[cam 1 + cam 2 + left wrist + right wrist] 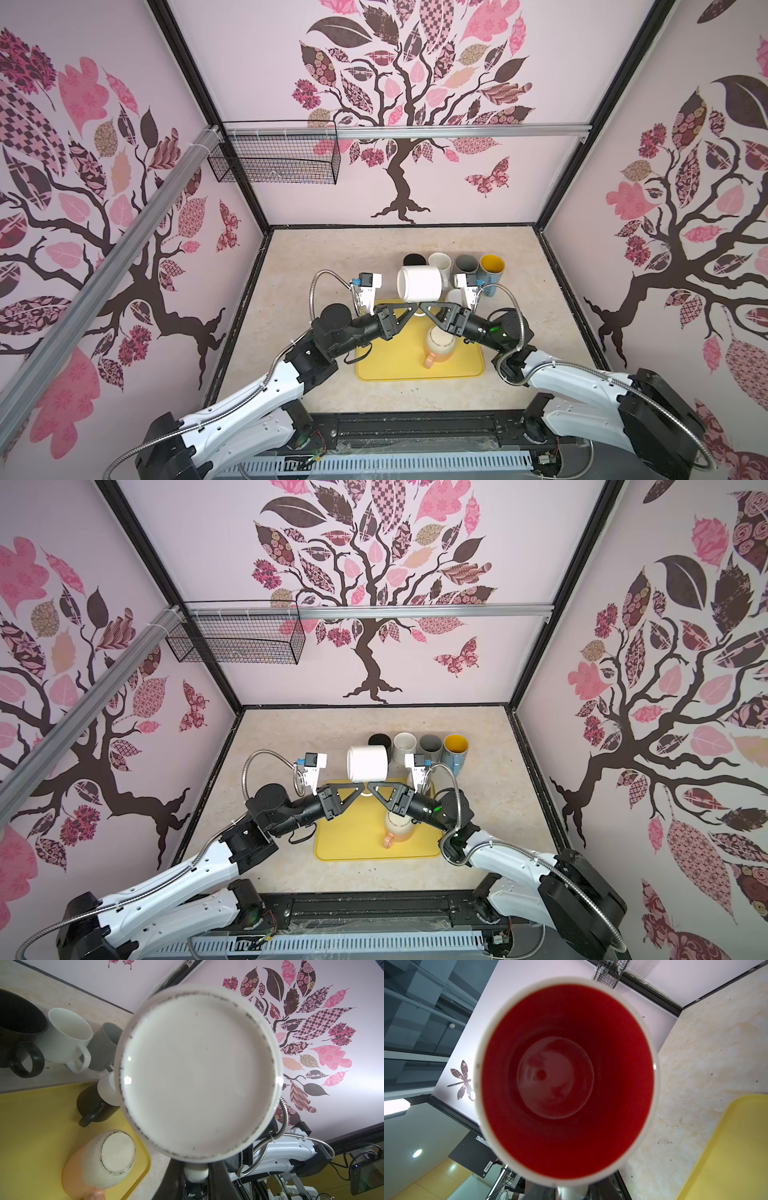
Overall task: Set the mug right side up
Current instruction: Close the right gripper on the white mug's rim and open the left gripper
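The white mug (419, 284) hung sideways just beyond both jaws, likely mid-flip: left jaws clamped its handle (196, 1172); whether the right jaws gripped was unclear.

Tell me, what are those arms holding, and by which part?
The white mug, by its handle: the left gripper is shut on it; whether the right gripper grips too cannot be told.

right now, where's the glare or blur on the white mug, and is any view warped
Left wrist view: white mug base fairly sharp, small bright glints at its edge. Right wrist view: near rim soft, dim reflection in the red bottom. Both top views: mug sharp, frame posts splay from the wide lens.
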Action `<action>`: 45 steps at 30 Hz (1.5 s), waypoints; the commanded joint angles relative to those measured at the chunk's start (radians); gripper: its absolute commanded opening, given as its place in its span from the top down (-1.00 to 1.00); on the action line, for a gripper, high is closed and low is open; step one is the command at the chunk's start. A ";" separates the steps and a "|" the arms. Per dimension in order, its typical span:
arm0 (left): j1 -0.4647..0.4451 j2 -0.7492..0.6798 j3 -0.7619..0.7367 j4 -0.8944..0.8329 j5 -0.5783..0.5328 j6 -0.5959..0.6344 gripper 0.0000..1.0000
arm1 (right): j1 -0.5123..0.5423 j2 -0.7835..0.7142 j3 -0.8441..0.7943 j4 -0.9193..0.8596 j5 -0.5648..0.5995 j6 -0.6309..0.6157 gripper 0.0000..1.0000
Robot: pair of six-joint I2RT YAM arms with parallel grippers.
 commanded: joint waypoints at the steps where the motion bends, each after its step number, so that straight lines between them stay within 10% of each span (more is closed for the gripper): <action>1: -0.023 -0.013 -0.033 0.047 0.041 0.014 1.00 | 0.003 0.011 0.071 0.108 0.012 -0.003 0.43; 9: -0.033 -0.043 -0.044 0.029 0.043 0.025 1.00 | 0.004 0.004 0.079 0.094 0.049 -0.011 0.47; 13: -0.040 -0.054 -0.064 0.020 0.048 0.025 1.00 | 0.004 0.011 0.099 0.095 0.051 -0.016 1.00; 17: -0.041 -0.097 -0.066 -0.130 -0.035 0.057 0.96 | 0.003 0.019 0.124 0.063 0.041 -0.022 1.00; 20: -0.051 -0.163 0.014 -0.511 -0.342 0.084 -0.28 | 0.005 0.009 0.149 -0.067 0.056 -0.038 1.00; 26: -0.048 -0.302 0.032 -0.741 -0.637 0.135 -0.89 | 0.020 -0.033 0.218 -0.409 0.153 -0.223 1.00; 34: -0.059 -0.224 0.140 -1.033 -0.783 0.240 -0.92 | 0.057 0.082 0.535 -1.027 0.341 -0.509 1.00; 45: -0.059 -0.245 0.048 -0.969 -0.739 0.229 -0.89 | 0.144 0.413 0.862 -1.302 0.675 -0.669 1.00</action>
